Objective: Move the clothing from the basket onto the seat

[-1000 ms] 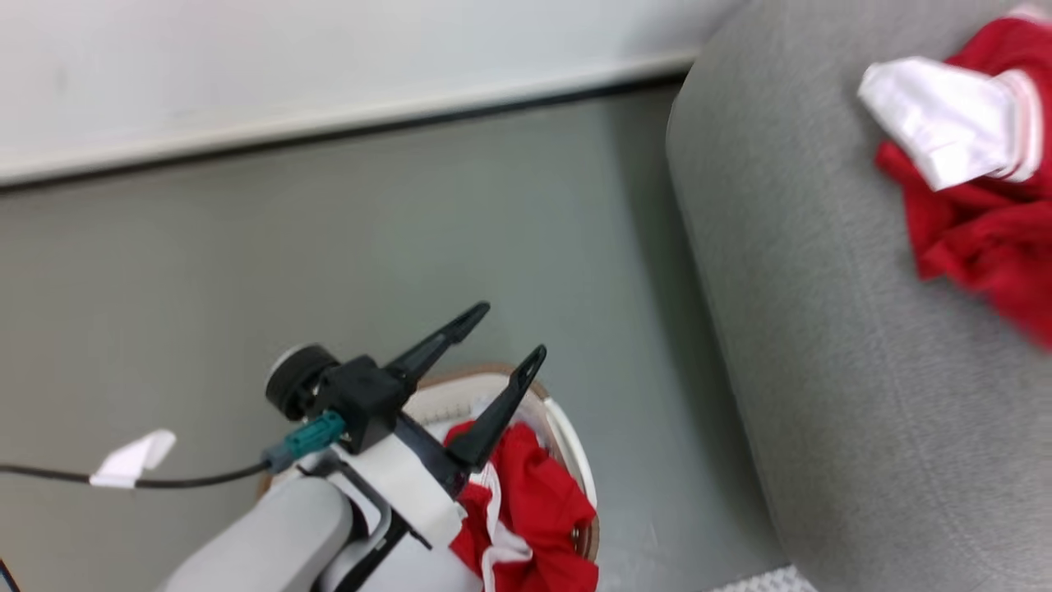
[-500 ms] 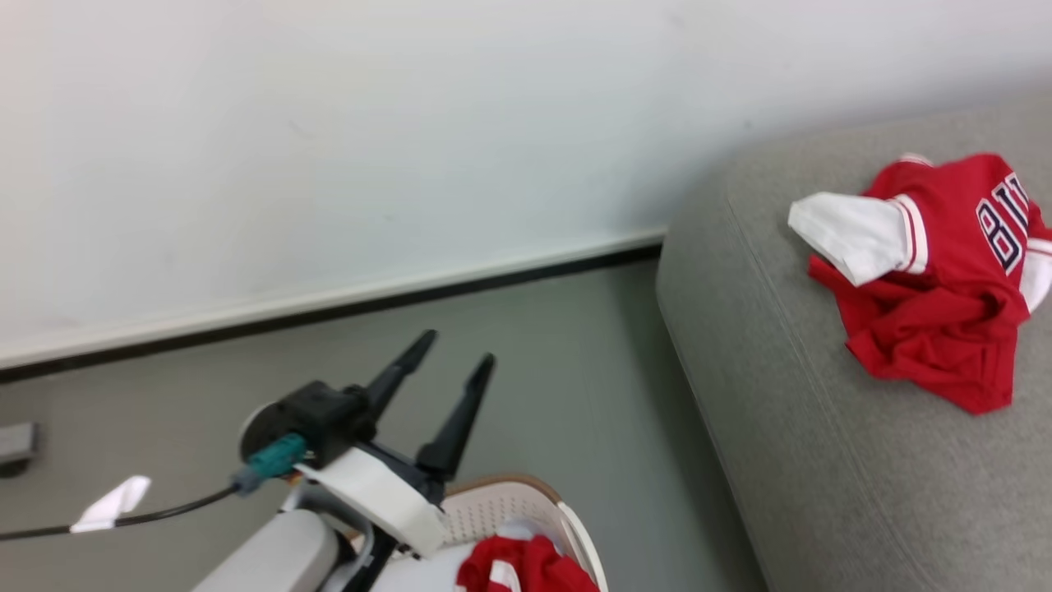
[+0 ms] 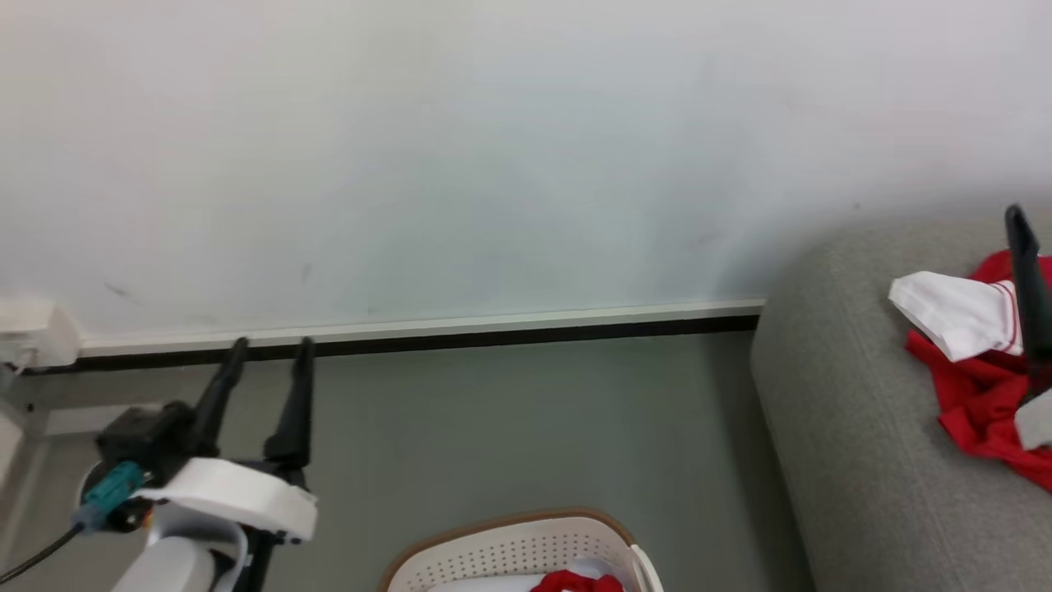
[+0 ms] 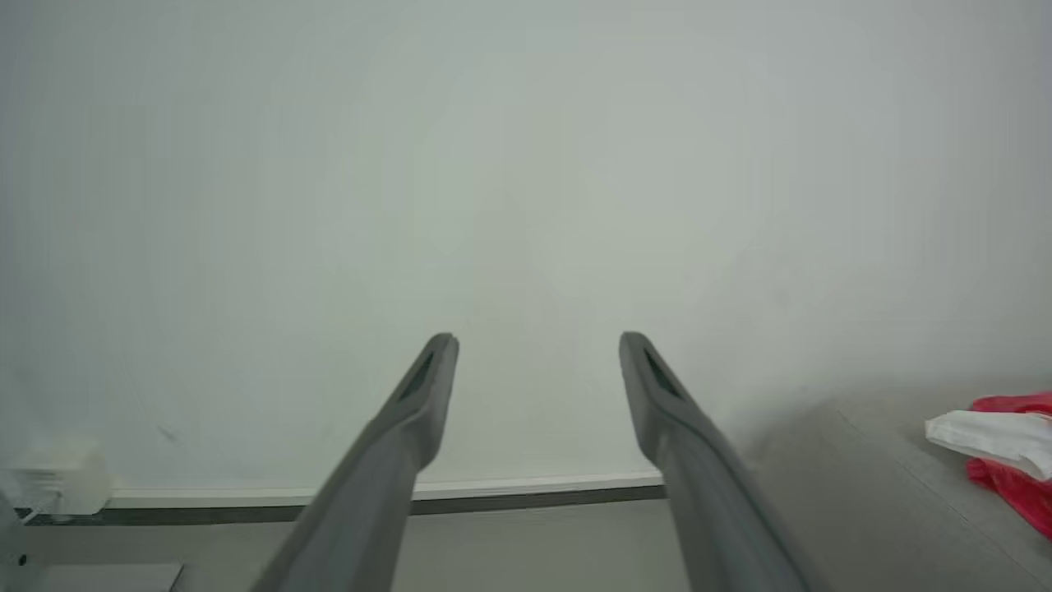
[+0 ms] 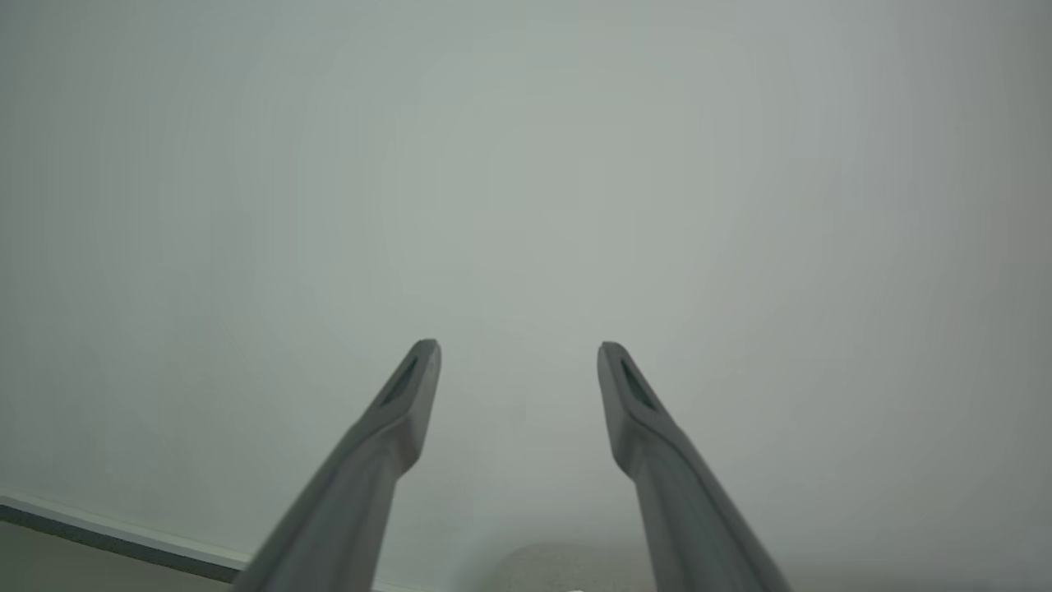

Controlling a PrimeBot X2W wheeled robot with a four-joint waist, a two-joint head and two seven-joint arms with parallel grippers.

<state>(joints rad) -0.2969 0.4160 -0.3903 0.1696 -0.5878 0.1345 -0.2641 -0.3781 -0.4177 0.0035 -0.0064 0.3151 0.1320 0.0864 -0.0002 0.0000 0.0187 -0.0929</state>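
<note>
**Head view.** Left pincer (image 3: 271, 352), two long dark fingers, stood at lower left over the grey floor (image 3: 534, 427). Its fingers were parallel with a gap between them and nothing in it: released. The rounded cream-white perforated plastic basket with brown rim (image 3: 509, 518) sat on the floor at the bottom edge, well apart from that pincer. A bit of bright red fabric (image 3: 575, 582) showed inside it. The large grey woven-fabric sofa (image 3: 863, 427) was at right, and a crumpled bright red garment with a white panel (image 3: 978, 395) lay on its seat. One dark finger (image 3: 1024, 271) of the right pincer (image 5: 518, 347) crossed in front of that garment at the right edge; contact could not be told.

**Left wrist view.** Fingers were spread, empty and aimed at the plain pale wall (image 4: 526, 164). The sofa and garment were at far right. A white wall box (image 4: 57, 477) was at far left, just above the skirting board (image 4: 542, 487).

**Right wrist view.** Right pincer's fingers were apart, holding nothing: released. Wall ahead, a sliver of sofa at the bottom edge, skirting board at lower left.
</note>
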